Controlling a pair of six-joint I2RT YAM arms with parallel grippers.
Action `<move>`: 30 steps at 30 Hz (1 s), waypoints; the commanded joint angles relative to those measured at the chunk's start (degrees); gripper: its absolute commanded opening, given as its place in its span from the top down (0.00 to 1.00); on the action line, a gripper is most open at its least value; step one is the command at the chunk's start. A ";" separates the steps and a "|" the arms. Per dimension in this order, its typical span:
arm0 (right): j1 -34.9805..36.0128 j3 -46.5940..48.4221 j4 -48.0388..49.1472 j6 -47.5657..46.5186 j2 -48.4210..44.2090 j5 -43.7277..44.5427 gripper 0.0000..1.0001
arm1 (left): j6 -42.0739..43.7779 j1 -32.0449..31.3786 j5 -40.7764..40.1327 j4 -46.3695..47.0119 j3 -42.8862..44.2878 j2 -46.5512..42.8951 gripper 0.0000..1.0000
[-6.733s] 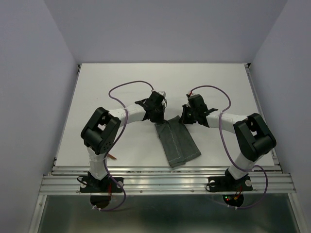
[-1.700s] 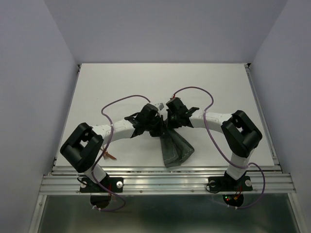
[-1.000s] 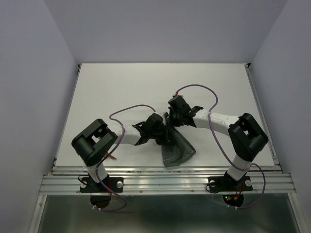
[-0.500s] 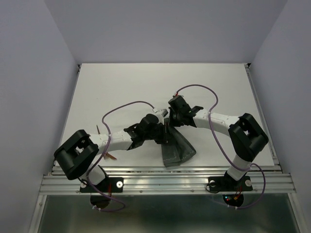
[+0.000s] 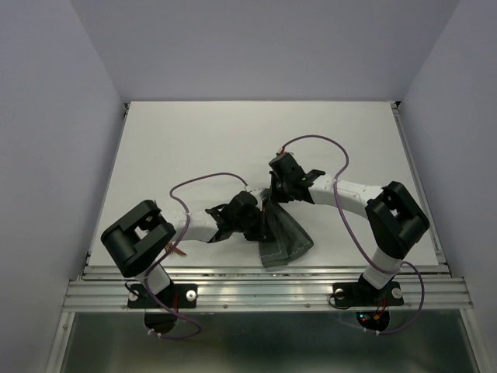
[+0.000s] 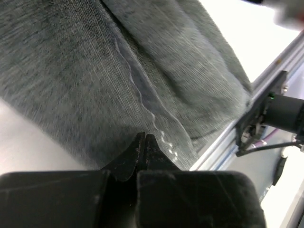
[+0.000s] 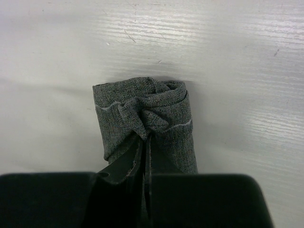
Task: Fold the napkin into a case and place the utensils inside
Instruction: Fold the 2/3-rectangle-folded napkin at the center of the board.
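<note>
Napkin [image 5: 286,237] lies rumpled and half-folded near the front edge of the worktop [image 5: 194,148], between the arms. Right pincer [image 7: 145,137] is clamped on its bunched far end. Left pincer [image 6: 144,142] is closed at the side hem; cannot tell if it nips cloth.

Risk: opposing pulls undo the fold, or cloth slides over the front rail [image 5: 264,284]. Open room lies behind.

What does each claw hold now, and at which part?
Right claw pinches the napkin at its bunched end. Left claw is shut at a stitched hem; a grip cannot be told.
</note>
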 commanded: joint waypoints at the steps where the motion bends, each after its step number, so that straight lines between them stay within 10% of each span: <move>1: 0.18 0.58 0.03 0.19 -2.98 1.01 0.99 | 0.35 -0.55 -0.51 3.76 3.38 3.75 1.00; 19: 0.18 1.02 -1.55 -0.07 -6.59 0.83 0.99 | 0.00 -0.81 -0.15 5.87 3.65 10.44 1.00; 30: 0.18 0.85 -1.81 0.54 -4.56 2.68 0.99 | 0.35 -0.28 -6.82 5.17 1.01 -2.74 1.00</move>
